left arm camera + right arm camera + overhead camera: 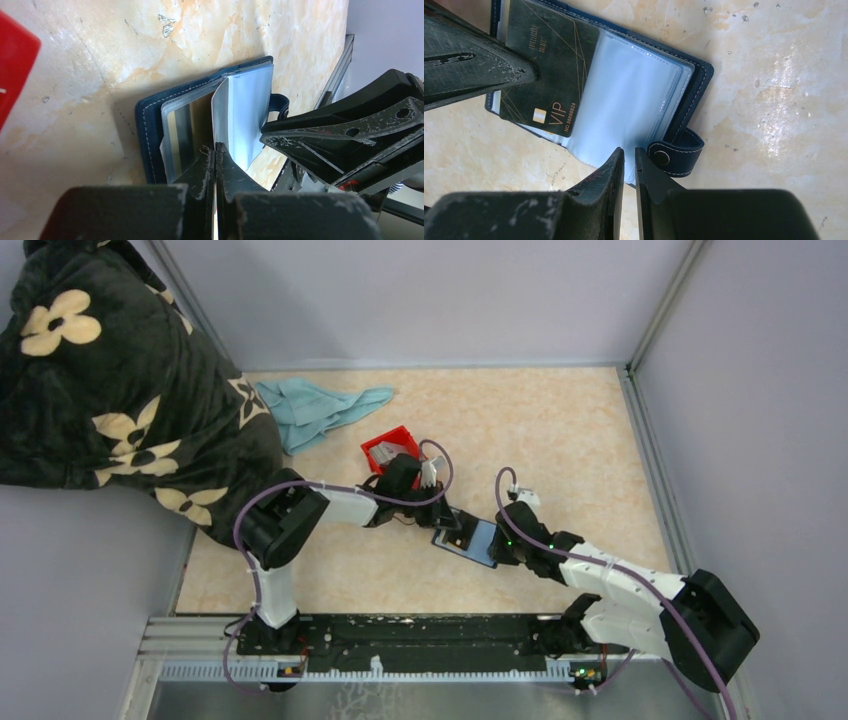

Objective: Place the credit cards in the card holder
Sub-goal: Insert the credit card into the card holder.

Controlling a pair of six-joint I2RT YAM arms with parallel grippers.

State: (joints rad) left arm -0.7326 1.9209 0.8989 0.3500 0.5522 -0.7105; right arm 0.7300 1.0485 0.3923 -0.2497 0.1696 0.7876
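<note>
The left gripper (215, 147), jaws together, holds the VIP card (549, 65) at the open navy card holder (699, 77). The right gripper (629, 152), a sliver apart, meets a clear sleeve (634, 95), grip uncertain. The card looks stiff and slick: pinch its free edge.

1. Holder (468, 537): lies open at the centre of the table (560, 430).
2. Card (549, 70): in left gripper, at holder.
3. Bin (385, 441): behind holder, leftward; cards (388, 451) inside.
4. Cloth (320, 408): behind bin, left.
</note>
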